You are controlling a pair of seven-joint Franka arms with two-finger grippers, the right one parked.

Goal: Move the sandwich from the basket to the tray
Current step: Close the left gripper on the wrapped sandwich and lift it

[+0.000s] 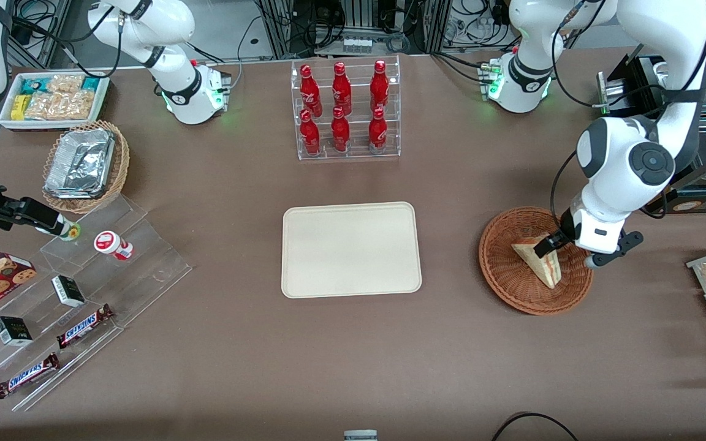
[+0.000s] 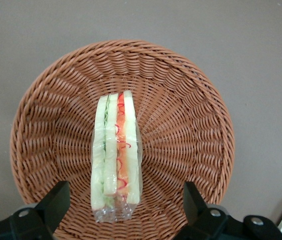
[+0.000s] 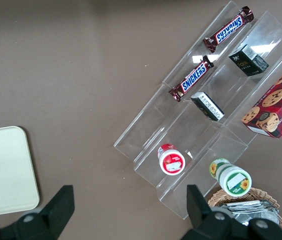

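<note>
Here, open gripper (image 2: 123,200) over sandwich (image 2: 117,155), basket (image 2: 191,115)

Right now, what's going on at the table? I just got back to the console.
The left arm's gripper is well above the basket, fingers open over the sandwich, which stands on edge in the wicker bowl. Nothing is gripped yet. The tray sits bare at the table's middle, toward the parked arm's end from the basket, waiting for the sandwich.
</note>
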